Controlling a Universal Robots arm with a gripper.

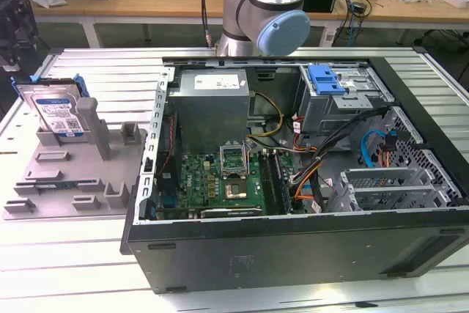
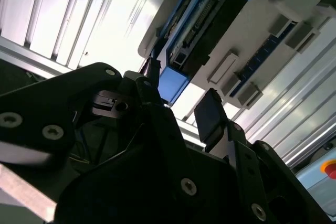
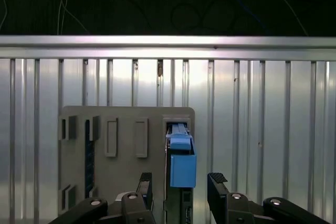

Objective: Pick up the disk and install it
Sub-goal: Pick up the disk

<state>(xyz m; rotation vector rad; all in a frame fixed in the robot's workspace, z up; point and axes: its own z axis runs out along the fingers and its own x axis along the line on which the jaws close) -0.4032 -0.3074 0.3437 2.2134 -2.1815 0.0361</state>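
Note:
The disk (image 1: 58, 111) leans upright in a slot at the far end of a grey holder (image 1: 73, 174), on the exterior view's left; its white-and-blue label faces the camera. In the first wrist view its blue carrier end (image 3: 182, 163) appears between my two black fingers (image 3: 218, 183), with a gap on each side. My gripper (image 3: 181, 182) is open and hovers above the disk without touching it. The second wrist view shows the gripper (image 2: 181, 100) just short of the disk (image 2: 202, 24), seen from its dark edge.
An open computer case (image 1: 293, 240) lies right of the holder, with a motherboard (image 1: 220, 181), a grey metal box (image 1: 212, 100) and a drive cage topped by a blue clip (image 1: 326, 82). Everything rests on a ribbed metal table (image 1: 73, 269). Cluttered benches stand behind.

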